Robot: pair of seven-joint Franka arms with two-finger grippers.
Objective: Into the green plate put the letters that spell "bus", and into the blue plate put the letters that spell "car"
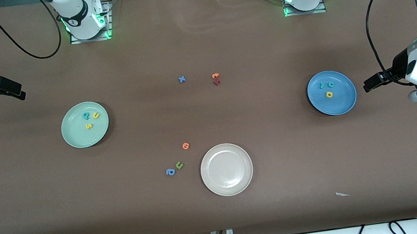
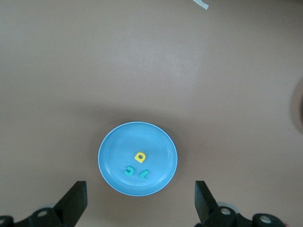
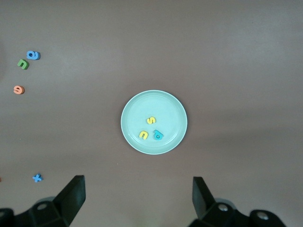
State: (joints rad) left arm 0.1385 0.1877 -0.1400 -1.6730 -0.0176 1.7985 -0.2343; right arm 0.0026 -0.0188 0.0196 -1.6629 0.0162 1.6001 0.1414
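- The green plate [image 1: 84, 124] lay toward the right arm's end of the table, well apart from the cream-white plate [image 1: 226, 169]. In it sat the teal b [image 1: 86, 115], the yellow u [image 1: 96, 115] and the yellow s [image 1: 88, 126], close together but not touching.
- The blue plate [image 1: 332, 92] lay toward the left arm's end, also well apart from the cream-white plate. It held the teal c [image 1: 330, 84], the teal r [image 1: 322, 85] and the yellow a [image 1: 329, 94].
- Judged from this, both words looked sorted.
- The left gripper [image 2: 139, 201] hung over the table just beside the blue plate, jaws spread wide and holding nothing.
- The right gripper [image 3: 137, 198] hung near the green plate, likewise wide open and empty.
- The letters looked like light, soft foam: easy to lift, likely to squash or tilt in a hard pinch. A gentle pinch across a letter's flat sides from above seemed best.
- Leftovers near the cream-white plate: the orange letter [image 1: 185, 146], green u [image 1: 179, 165] and blue a [image 1: 170, 172]. Farther from the camera lay the blue x [image 1: 182, 79].
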